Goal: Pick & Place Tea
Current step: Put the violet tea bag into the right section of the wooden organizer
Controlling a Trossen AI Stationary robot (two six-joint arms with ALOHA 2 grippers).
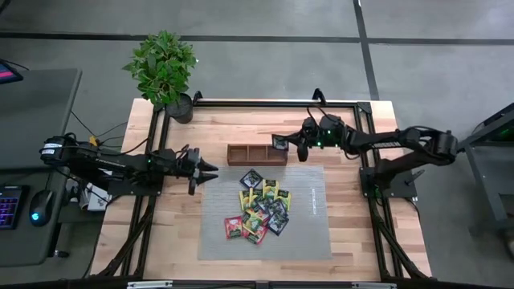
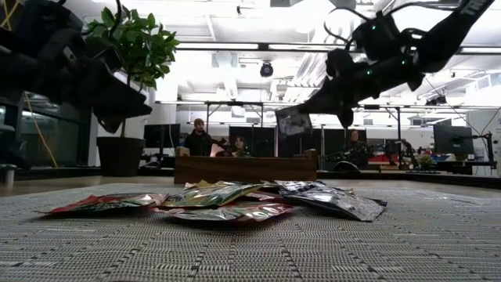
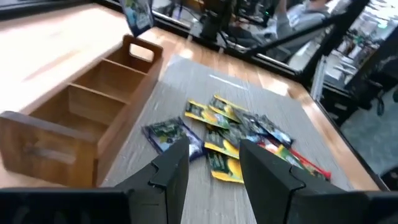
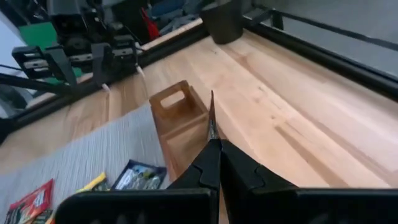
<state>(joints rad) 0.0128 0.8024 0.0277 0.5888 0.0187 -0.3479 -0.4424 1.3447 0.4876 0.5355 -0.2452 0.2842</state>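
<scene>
A pile of small tea sachets [image 1: 263, 207], yellow, green, red and dark, lies on the grey mat [image 1: 309, 233]. In the left wrist view the pile [image 3: 239, 134] lies just past my left gripper's fingers. The brown wooden tray [image 1: 257, 154] stands at the mat's far edge. My right gripper [image 1: 287, 143] is shut on one dark sachet [image 1: 279, 143] above the tray's right end. My left gripper [image 1: 210, 169] hovers open at the mat's left side, pointing toward the pile, holding nothing. My right gripper pinches the dark sachet between its two fingers by its near edge [image 4: 212, 138]. The fingers come from the table's right, slanting slightly down. The sachet [image 2: 293, 121] sticks out past the fingertips on edge, lifted clear above the tray's right end [image 2: 301, 166].
A potted plant [image 1: 165, 68] stands at the table's far left corner. The black frame rail [image 1: 273, 102] runs along the far edge. Bare wood [image 4: 298, 118] lies beyond the tray. People and desks show in the room behind [image 2: 200, 137].
</scene>
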